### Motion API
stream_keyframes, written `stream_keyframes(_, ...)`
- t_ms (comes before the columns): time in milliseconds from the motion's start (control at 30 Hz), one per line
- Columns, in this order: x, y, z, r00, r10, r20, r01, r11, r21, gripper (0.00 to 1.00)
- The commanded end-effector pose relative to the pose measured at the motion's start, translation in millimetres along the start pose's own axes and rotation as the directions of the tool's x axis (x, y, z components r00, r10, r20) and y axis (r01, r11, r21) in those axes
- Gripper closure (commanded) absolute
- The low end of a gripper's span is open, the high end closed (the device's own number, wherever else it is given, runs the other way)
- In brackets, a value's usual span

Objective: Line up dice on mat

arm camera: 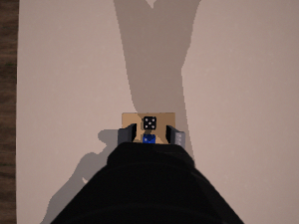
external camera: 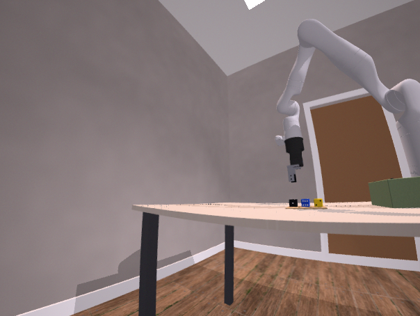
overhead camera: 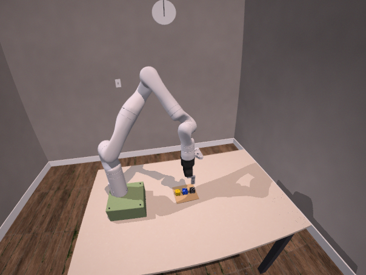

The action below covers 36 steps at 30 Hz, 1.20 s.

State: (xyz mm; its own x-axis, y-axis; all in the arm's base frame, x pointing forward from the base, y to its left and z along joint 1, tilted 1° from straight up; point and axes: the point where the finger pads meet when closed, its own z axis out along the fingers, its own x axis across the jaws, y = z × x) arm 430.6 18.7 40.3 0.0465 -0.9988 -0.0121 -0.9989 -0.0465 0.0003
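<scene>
The tan mat (overhead camera: 186, 198) (external camera: 324, 208) (arm camera: 130, 117) lies flat on the table. On it three dice stand apart in a nearly straight row leading away from the base: the yellow die (overhead camera: 177, 192) (external camera: 318, 202) nearest, the blue die (overhead camera: 185, 191) (external camera: 305, 202) (arm camera: 149, 138) in the middle, the black die (overhead camera: 192, 190) (external camera: 293, 202) (arm camera: 149, 122) farthest. The black die shows five white pips on top. The top numbers of the blue and yellow dice are too small to tell. My gripper (overhead camera: 191, 180) (external camera: 292, 181) (arm camera: 150, 130) is open and empty, well above the dice.
The robot's base stands on a green block (overhead camera: 127, 209) (external camera: 400, 193) on the base side of the mat. The table (overhead camera: 194, 239) (external camera: 250, 212) (arm camera: 65, 74) extends around the mat, and the arm's shadow falls across it.
</scene>
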Motion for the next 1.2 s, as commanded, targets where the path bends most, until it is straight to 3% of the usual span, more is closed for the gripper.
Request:
stream_keyframes(0,-3,-4,-13.6,1.0,-0.006,0.004,0.006,1.0,0.013,0.0)
stream_keyframes(533,-3,-3,-73.7,1.0,-0.006,0.004,0.006,1.0,0.013,0.0)
stream_keyframes(1167,-3,-3,-76.7,1.0,-0.006,0.004,0.006,1.0,0.013,0.0)
